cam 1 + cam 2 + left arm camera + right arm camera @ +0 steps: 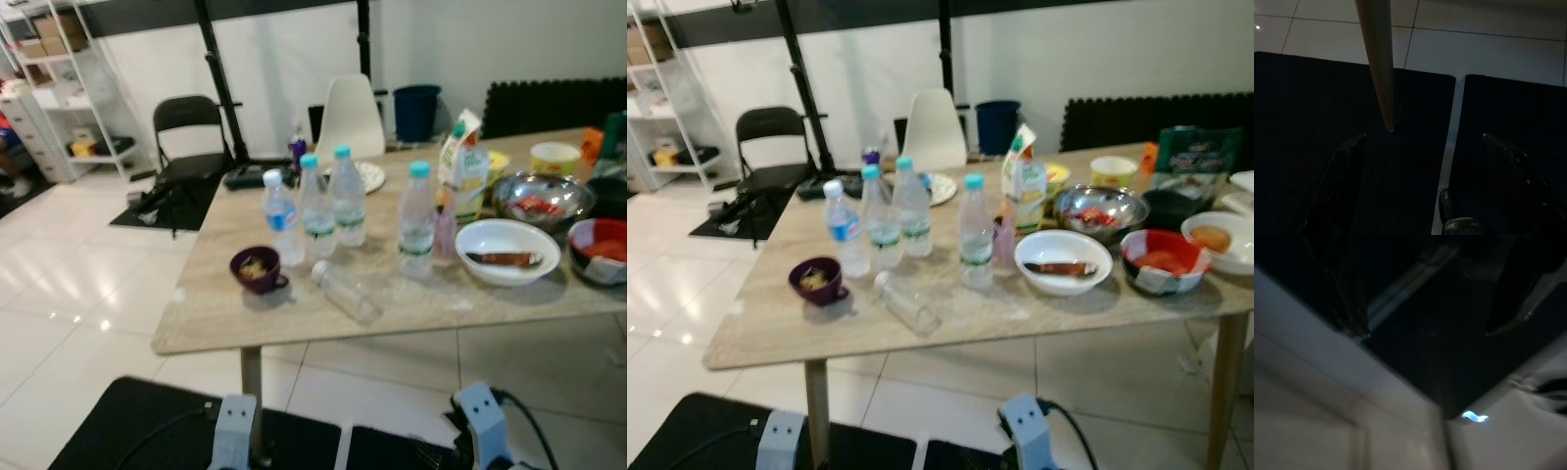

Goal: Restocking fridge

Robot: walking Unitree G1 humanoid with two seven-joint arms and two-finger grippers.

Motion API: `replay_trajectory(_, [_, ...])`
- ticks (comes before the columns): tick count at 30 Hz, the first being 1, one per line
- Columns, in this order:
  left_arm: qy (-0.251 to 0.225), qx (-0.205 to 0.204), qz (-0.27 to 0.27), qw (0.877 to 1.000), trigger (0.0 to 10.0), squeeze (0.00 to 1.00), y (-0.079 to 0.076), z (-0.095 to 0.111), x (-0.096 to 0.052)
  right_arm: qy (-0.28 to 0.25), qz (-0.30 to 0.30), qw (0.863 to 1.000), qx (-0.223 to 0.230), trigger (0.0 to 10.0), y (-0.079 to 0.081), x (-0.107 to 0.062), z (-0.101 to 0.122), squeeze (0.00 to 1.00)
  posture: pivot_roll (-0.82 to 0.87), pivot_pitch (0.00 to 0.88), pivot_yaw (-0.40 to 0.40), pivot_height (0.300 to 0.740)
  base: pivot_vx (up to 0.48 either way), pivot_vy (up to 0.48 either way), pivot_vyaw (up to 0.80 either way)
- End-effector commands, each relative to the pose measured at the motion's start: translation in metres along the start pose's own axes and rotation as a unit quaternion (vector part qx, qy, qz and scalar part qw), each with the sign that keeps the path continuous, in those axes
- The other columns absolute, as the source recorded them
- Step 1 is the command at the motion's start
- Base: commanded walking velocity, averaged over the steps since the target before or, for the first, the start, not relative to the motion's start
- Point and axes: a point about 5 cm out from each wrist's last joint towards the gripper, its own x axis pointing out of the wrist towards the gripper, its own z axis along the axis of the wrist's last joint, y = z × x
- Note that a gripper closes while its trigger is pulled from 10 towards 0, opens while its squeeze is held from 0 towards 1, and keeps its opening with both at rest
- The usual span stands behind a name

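Several clear water bottles with teal caps [315, 208] stand upright mid-table, and one capless bottle [345, 290] lies on its side near the front edge. A juice carton [463, 166] stands behind them. The wooden table [225, 313] is ahead of me. Both arms hang low in front of it, with the left wrist [233, 431] and right wrist [480, 416] at the bottom of the eye views. My left gripper [1422, 142] is open over a black mat, beside the table leg [1378, 63]. My right gripper [1427, 333] hangs in the dark, fingers apart and holding nothing.
A purple cup [258, 268], a white bowl [507, 251], a metal bowl [542, 199] and a red bowl [600, 250] share the table. Behind it are a black folding chair [188, 137], a white chair [350, 116] and a blue bin [416, 111]. Black mats [127, 431] lie at my feet.
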Motion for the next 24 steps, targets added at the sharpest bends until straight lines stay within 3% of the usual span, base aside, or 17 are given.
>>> replay_trajectory(1, [0.003, 0.006, 0.012, 1.000, 10.0, 0.00, 0.009, -0.001, -0.001, -0.049, 0.067, 0.996, 0.016, 10.0, 0.013, 0.005, 0.029, 0.00, -0.04, 0.119, 0.109, 0.740, 0.000, 0.000, 0.00])
replay_trajectory(2, [0.000, 0.007, 0.010, 1.000, 10.0, 0.00, 0.008, 0.001, -0.002, -0.083, 0.095, 0.992, 0.022, 10.0, 0.018, 0.006, 0.050, 0.00, -0.04, 0.119, 0.107, 0.740, 0.000, 0.000, 0.00])
replay_trajectory(3, [0.000, 0.007, 0.010, 1.000, 10.0, 0.00, 0.008, 0.001, -0.002, -0.083, 0.095, 0.992, 0.022, 10.0, 0.018, 0.006, 0.050, 0.00, -0.04, 0.119, 0.107, 0.740, 0.000, 0.000, 0.00])
replay_trajectory(5, [-0.007, 0.013, 0.002, 1.000, 10.0, 0.00, 0.004, 0.003, -0.002, -0.170, 0.149, 0.974, 0.017, 10.0, 0.029, 0.009, 0.103, 0.00, -0.03, 0.119, 0.105, 0.740, 0.000, 0.000, 0.00])
replay_trajectory(8, [-0.007, 0.013, 0.002, 1.000, 10.0, 0.00, 0.004, 0.003, -0.002, -0.170, 0.149, 0.974, 0.017, 10.0, 0.029, 0.009, 0.103, 0.00, -0.03, 0.119, 0.105, 0.740, 0.000, 0.000, 0.00])
replay_trajectory(9, [-0.008, 0.014, 0.002, 1.000, 10.0, 0.00, 0.004, 0.002, -0.003, -0.196, 0.140, 0.970, 0.002, 10.0, 0.029, 0.012, 0.119, 0.00, -0.03, 0.118, 0.102, 0.740, 0.000, 0.000, 0.00])
replay_trajectory(10, [-0.008, 0.014, 0.002, 1.000, 10.0, 0.00, 0.004, 0.002, -0.003, -0.196, 0.140, 0.970, 0.002, 10.0, 0.029, 0.012, 0.119, 0.00, -0.03, 0.118, 0.102, 0.740, 0.000, 0.000, 0.00])
replay_trajectory(11, [-0.009, 0.017, 0.002, 1.000, 10.0, 0.00, 0.003, 0.002, -0.003, -0.224, 0.088, 0.970, -0.031, 10.0, 0.021, 0.020, 0.137, 0.00, -0.03, 0.120, 0.103, 0.740, 0.000, 0.000, 0.00])
replay_trajectory(12, [-0.009, 0.017, 0.002, 1.000, 10.0, 0.00, 0.003, 0.002, -0.003, -0.224, 0.088, 0.970, -0.031, 10.0, 0.021, 0.020, 0.137, 0.00, -0.03, 0.120, 0.103, 0.740, 0.000, 0.000, 0.00])
replay_trajectory(13, [-0.014, 0.017, 0.003, 1.000, 10.0, 0.00, 0.003, 0.002, -0.003, -0.244, 0.002, 0.967, -0.077, 10.0, 0.009, 0.028, 0.155, 0.00, -0.03, 0.119, 0.104, 0.740, 0.000, 0.000, 0.00])
replay_trajectory(14, [-0.014, 0.017, 0.003, 1.000, 10.0, 0.00, 0.003, 0.002, -0.003, -0.244, 0.002, 0.967, -0.077, 10.0, 0.009, 0.028, 0.155, 0.00, -0.03, 0.119, 0.104, 0.740, 0.000, 0.000, 0.00])
replay_trajectory(15, [-0.031, 0.010, -0.011, 0.999, 10.0, 0.00, 0.000, 0.006, -0.004, -0.236, -0.109, 0.955, -0.142, 10.0, -0.009, 0.039, 0.169, 0.00, -0.03, 0.116, 0.101, 0.740, 0.000, 0.000, 0.00])
replay_trajectory(17, [-0.037, 0.008, -0.019, 0.999, 10.0, 0.00, -0.002, 0.008, -0.004, -0.225, -0.123, 0.955, -0.148, 10.0, -0.012, 0.040, 0.169, 0.00, -0.03, 0.116, 0.101, 0.740, 0.000, 0.000, 0.00])
replay_trajectory(18, [-0.040, 0.004, -0.023, 0.999, 10.0, 0.00, -0.005, 0.009, -0.004, -0.212, -0.129, 0.959, -0.140, 10.0, -0.014, 0.042, 0.166, 1.00, -0.03, 0.115, 0.097, 0.740, 0.000, 0.000, 0.00])
replay_trajectory(23, [-0.049, -0.003, -0.021, 0.999, 10.0, 0.00, -0.006, 0.016, -0.003, -0.189, -0.123, 0.963, -0.148, 10.0, -0.006, 0.058, 0.164, 1.00, -0.03, 0.116, 0.092, 0.740, 0.000, 0.000, 0.00])
replay_trajectory(24, [-0.050, -0.004, -0.021, 0.999, 10.0, 0.00, -0.006, 0.018, -0.003, -0.187, -0.122, 0.963, -0.151, 10.0, -0.005, 0.062, 0.165, 0.84, -0.03, 0.119, 0.093, 0.740, 0.000, 0.000, 0.00])
